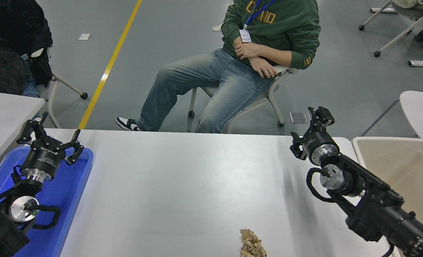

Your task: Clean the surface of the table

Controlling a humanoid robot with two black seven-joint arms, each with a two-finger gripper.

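Grey flooring with a yellow line (108, 67) fills the background behind the work area. The table surface (183, 185) spans the width of the view, from the far edge near mid-frame down to the bottom edge.

Containers:
- A blue tray (72, 185) rests on the table's left end. The left arm hangs over it, hiding part of its floor; the part that shows carries nothing.
- A beige bin (404, 160) stands just beside the table's right end. The inner wall that shows is bare (its lower part is hidden behind the right arm).

Loose item: a crumpled tan wad (251, 244) lies on the table at the near edge, right of centre, well apart from both grippers.

End effectors:
- The left gripper (52, 135) is parked over the tray's far end, fingers spread wide, holding nothing.
- The right gripper (316, 119) is raised at the table's far right corner, pointing away from the camera. Its fingers are spread wide, holding nothing.

A person in a green sweatshirt (279, 28) sits on a chair beyond the far edge. A smaller white table (4, 110) shows at the left.
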